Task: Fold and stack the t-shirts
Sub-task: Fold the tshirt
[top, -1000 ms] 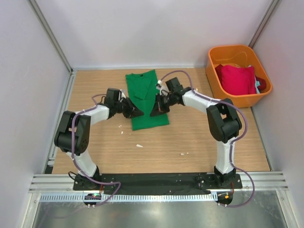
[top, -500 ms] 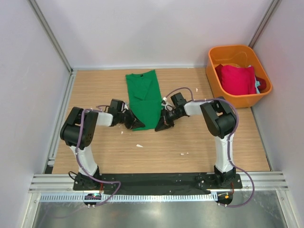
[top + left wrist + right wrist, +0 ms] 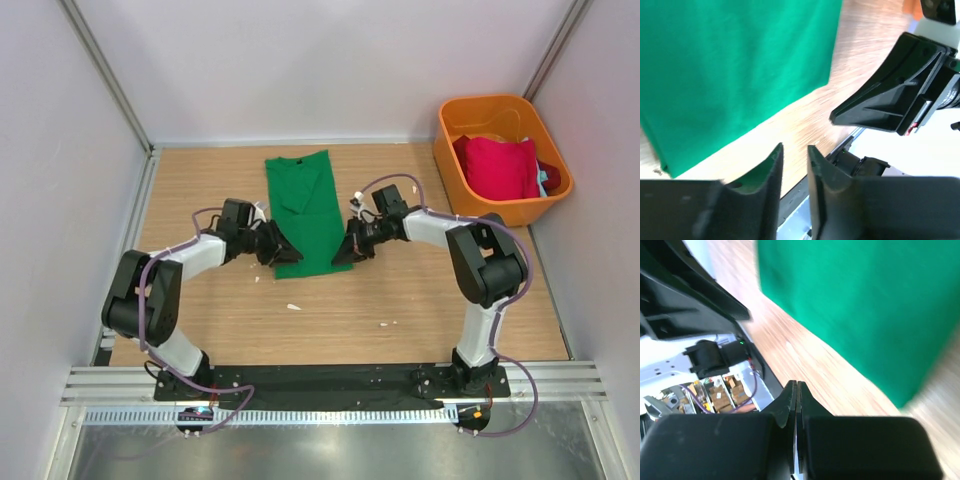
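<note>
Top external, green t-shirt (image 3: 305, 215) between both jaws

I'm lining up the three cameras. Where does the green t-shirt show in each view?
Top external: the green t-shirt lies mid-picture, flat between the two arms.
Left wrist: it fills the upper left.
Right wrist: it fills the upper right.
Shared landmark: the wooden table showing bare beside the shirt's edge.

Open tabletop (image 3: 400, 290) fronts the green t-shirt (image 3: 308, 205); the orange bin (image 3: 449, 158) fills the far-right corner.
</note>
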Controlling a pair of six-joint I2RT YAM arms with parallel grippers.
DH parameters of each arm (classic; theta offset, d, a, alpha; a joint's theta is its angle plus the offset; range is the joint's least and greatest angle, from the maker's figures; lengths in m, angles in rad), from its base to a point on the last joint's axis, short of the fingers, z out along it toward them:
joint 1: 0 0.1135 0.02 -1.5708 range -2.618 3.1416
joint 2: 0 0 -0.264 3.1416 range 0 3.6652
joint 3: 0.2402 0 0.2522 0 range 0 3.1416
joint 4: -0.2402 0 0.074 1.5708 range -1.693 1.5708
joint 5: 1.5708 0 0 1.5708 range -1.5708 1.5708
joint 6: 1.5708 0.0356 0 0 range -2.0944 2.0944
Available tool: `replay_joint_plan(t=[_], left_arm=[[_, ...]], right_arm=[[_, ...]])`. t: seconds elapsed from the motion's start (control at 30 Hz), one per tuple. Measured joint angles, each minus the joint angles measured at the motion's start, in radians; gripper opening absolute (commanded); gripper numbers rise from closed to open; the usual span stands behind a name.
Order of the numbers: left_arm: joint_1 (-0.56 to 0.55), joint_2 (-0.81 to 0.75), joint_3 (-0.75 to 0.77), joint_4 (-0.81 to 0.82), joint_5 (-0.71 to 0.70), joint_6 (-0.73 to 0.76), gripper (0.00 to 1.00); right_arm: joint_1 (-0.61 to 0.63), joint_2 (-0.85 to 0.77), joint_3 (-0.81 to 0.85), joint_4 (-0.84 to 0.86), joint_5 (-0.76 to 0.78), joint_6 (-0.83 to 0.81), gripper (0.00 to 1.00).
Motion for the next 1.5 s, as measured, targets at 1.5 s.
replay_joint_plan(t=[1.5], left_arm=[[0.081,0.452,0.388,0.016,-0.008,-0.013,0.16]], right_arm=[[-0.116,0.463,0.513,0.078,-0.009,0.135,0.06]])
